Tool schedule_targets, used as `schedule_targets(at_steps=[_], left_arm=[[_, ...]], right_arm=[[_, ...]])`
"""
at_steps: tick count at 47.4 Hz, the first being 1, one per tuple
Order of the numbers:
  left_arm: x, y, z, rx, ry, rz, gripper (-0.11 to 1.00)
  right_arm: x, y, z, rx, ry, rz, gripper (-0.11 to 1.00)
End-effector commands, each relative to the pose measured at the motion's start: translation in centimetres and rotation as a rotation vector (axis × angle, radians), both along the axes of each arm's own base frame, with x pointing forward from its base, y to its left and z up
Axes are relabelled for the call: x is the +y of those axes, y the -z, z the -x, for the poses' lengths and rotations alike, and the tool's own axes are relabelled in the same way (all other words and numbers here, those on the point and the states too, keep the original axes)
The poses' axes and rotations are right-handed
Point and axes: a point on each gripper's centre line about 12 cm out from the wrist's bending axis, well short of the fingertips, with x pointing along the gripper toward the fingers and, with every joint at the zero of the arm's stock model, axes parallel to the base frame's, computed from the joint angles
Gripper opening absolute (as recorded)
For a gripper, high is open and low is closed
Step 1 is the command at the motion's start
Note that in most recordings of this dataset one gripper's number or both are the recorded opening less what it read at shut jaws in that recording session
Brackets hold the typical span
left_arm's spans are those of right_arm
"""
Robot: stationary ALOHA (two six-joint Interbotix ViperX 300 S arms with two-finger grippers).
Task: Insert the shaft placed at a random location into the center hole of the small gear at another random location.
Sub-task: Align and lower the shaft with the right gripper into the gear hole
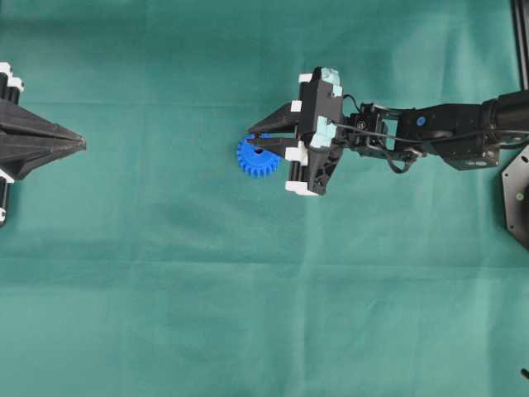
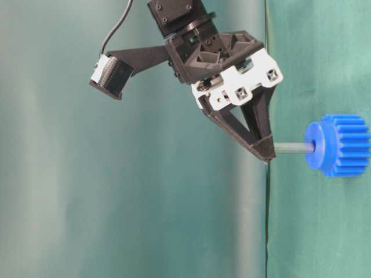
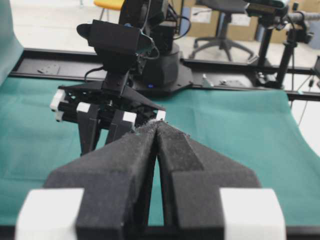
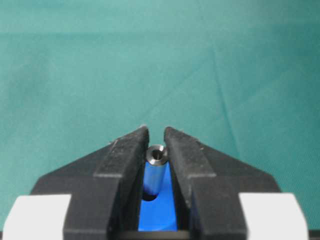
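The small gear (image 1: 258,159) is bright blue and lies flat on the green cloth, left of the table's middle. My right gripper (image 1: 251,138) reaches over it, shut on the shaft (image 4: 155,172), a short silver pin gripped near its top end. The pin's lower end sits in the dark center hole (image 4: 149,196) of the gear (image 4: 160,215). From table level, the shaft (image 2: 293,148) bridges the fingertips (image 2: 264,152) and the hub of the gear (image 2: 342,145). My left gripper (image 1: 81,145) rests far off at the left edge, shut and empty, its fingertips (image 3: 165,127) pressed together.
Green cloth (image 1: 264,314) covers the whole table. A black rail (image 1: 521,41) runs along the right edge, with the right arm's base plate (image 1: 517,194) beside it. Beyond the table's far end stand chairs and camera stands (image 3: 280,40).
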Motion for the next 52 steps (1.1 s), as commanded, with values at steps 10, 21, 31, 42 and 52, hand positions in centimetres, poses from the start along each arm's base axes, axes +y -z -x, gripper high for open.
schedule_targets(at_steps=[10, 21, 31, 42, 52], left_arm=[[0.0, -0.3, -0.1, -0.009, 0.001, 0.001, 0.00], [0.0, -0.4, -0.1, -0.011, 0.001, 0.003, 0.00], [0.0, -0.4, -0.1, -0.012, 0.001, 0.003, 0.00], [0.0, -0.4, -0.1, -0.012, 0.001, 0.003, 0.00], [0.0, -0.4, -0.1, -0.014, 0.001, 0.003, 0.00]], right_arm=[[0.1, -2.4, -0.5, -0.065, -0.006, 0.014, 0.17], [0.2, -3.4, 0.2, -0.069, -0.009, 0.016, 0.17], [0.4, -3.1, 0.0, -0.054, -0.014, 0.014, 0.17], [0.3, -1.4, -0.4, -0.016, -0.010, 0.004, 0.17], [0.3, -0.9, -0.5, -0.003, -0.010, 0.002, 0.17]])
